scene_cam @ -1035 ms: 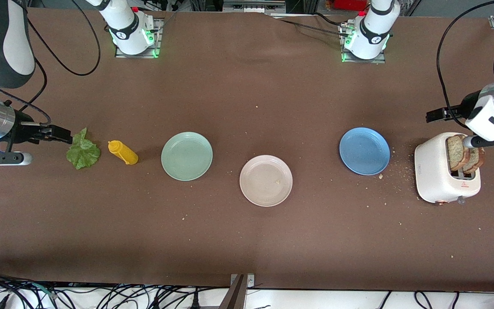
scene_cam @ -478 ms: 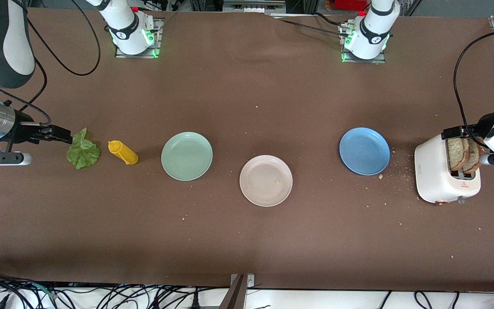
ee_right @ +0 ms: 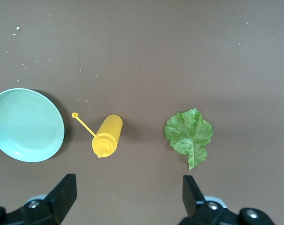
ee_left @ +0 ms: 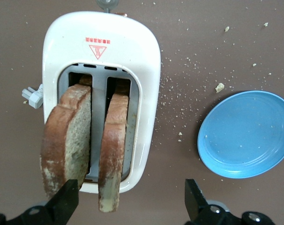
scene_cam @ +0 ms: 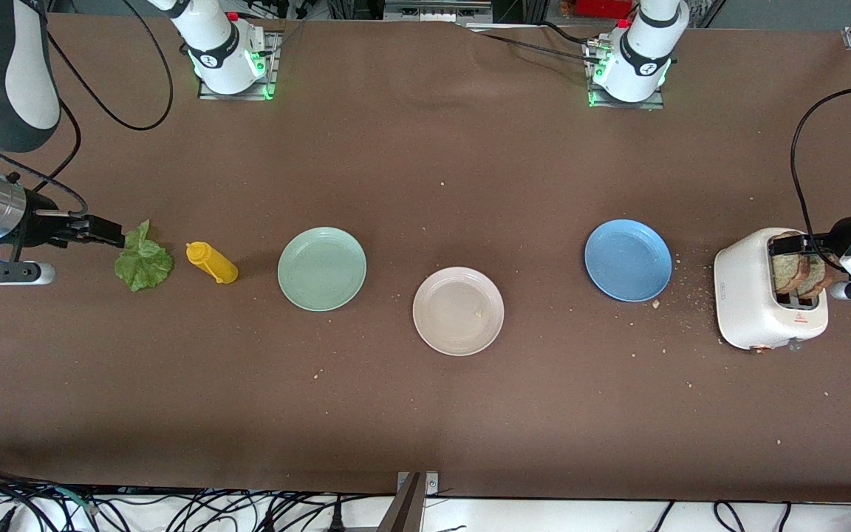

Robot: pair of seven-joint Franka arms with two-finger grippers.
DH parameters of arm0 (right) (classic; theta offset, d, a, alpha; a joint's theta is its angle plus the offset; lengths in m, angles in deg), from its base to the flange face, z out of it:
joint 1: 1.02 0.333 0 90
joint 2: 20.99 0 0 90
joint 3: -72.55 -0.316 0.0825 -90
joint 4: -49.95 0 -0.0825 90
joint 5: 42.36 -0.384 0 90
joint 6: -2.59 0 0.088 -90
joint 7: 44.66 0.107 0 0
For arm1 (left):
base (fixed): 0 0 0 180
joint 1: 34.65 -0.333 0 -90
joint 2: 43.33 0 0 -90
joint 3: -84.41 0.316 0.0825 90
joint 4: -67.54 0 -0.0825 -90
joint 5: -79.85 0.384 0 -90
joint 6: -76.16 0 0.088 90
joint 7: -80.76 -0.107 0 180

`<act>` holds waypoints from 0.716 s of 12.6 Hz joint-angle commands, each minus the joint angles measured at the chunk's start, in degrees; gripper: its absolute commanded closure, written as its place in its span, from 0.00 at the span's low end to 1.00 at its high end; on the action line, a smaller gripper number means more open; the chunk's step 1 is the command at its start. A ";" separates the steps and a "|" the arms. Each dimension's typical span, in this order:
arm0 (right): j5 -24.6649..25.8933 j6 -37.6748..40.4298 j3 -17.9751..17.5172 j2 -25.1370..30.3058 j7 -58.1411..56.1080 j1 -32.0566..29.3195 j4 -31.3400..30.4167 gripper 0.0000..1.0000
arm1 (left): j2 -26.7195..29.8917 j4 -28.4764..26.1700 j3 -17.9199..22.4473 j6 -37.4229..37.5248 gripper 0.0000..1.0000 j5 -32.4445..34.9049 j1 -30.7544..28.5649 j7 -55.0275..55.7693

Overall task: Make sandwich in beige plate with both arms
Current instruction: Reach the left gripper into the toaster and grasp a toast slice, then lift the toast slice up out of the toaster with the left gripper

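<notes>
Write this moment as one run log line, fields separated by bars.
left gripper: open over toaster | right gripper: open, waits by lettuce | bread: in toaster | beige plate: no food yet

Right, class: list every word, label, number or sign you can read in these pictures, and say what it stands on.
Red warning triangle with a line of red print above it, on the white toaster: print too small to read.
Small dark mark on the toaster's side: unreadable.
Round badge on each arm's base: unreadable.
Nothing else carries text.

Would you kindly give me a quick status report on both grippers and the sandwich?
Left gripper open over toaster; right gripper open by lettuce. Beige plate bare, bread in toaster. Nothing in the way.
</notes>
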 commanded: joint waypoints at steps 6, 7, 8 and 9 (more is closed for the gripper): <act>0.17 0.56 -0.28 -0.09 -0.15 -0.63 0.19 0.00 | -4.24 0.77 -0.20 -1.44 0.89 0.39 -0.52 -0.83; 0.17 0.56 -0.28 -0.09 -0.15 -0.80 0.19 0.00 | -4.33 0.77 -0.29 -1.35 0.94 0.39 -1.47 -0.83; 0.17 0.56 -0.28 -0.09 -0.15 -0.63 0.19 0.00 | -4.24 0.86 -0.29 -1.00 1.00 0.30 -1.92 -0.83; 0.17 0.56 -0.28 -0.09 -0.15 -0.80 0.19 0.00 | -4.15 1.12 -0.29 -0.48 1.00 0.48 -1.92 -0.83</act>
